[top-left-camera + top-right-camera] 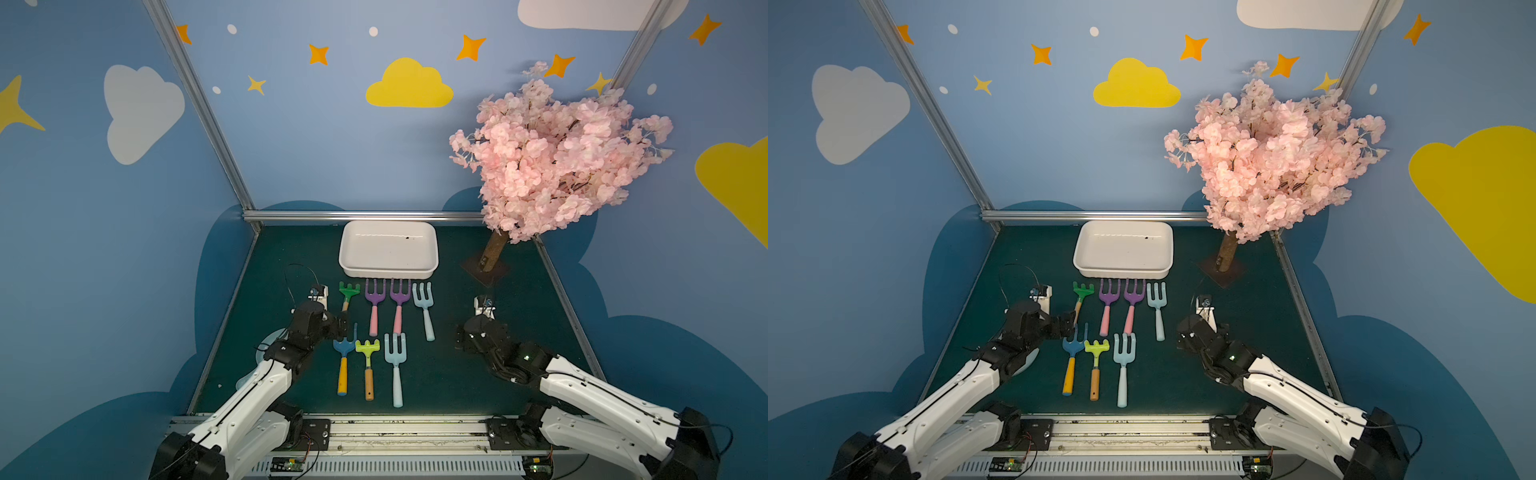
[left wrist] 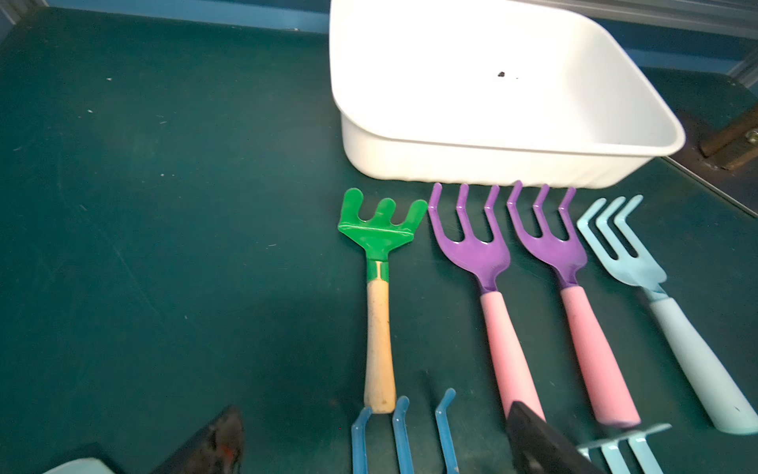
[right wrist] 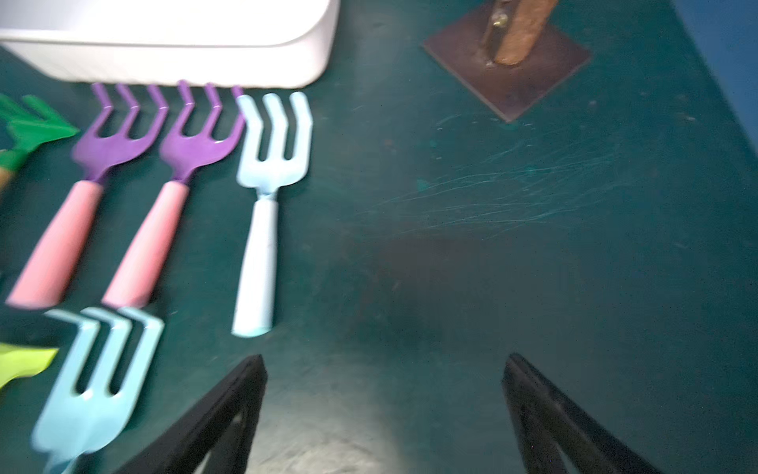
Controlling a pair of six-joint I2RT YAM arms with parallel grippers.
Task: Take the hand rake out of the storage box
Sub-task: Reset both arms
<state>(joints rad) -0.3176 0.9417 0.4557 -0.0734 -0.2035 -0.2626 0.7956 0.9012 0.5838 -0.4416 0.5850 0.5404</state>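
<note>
The white storage box [image 1: 388, 272] [image 2: 471, 164] stands at the back centre with no tool inside. Several hand rakes lie on the green mat in front of it: a green one [image 1: 348, 293], two purple ones [image 1: 375, 299] [image 1: 400, 299], and a pale blue one [image 1: 424, 307] [image 3: 262, 230]. A nearer row holds a blue [image 1: 343, 361], a lime [image 1: 368, 361] and a pale blue rake [image 1: 395, 365]. My left gripper [image 1: 341, 326] [image 2: 374, 410] is open above the green rake's handle end and the blue rake's tines. My right gripper [image 1: 462, 332] [image 3: 384, 358] is open and empty over bare mat, right of the pale blue rake.
A pink blossom tree [image 1: 557, 153] on a brown base plate [image 1: 486, 270] stands at the back right, its crown overhanging the mat. Aluminium rails [image 1: 365, 215] edge the mat. Bare mat lies left of the green rake and right of the rakes.
</note>
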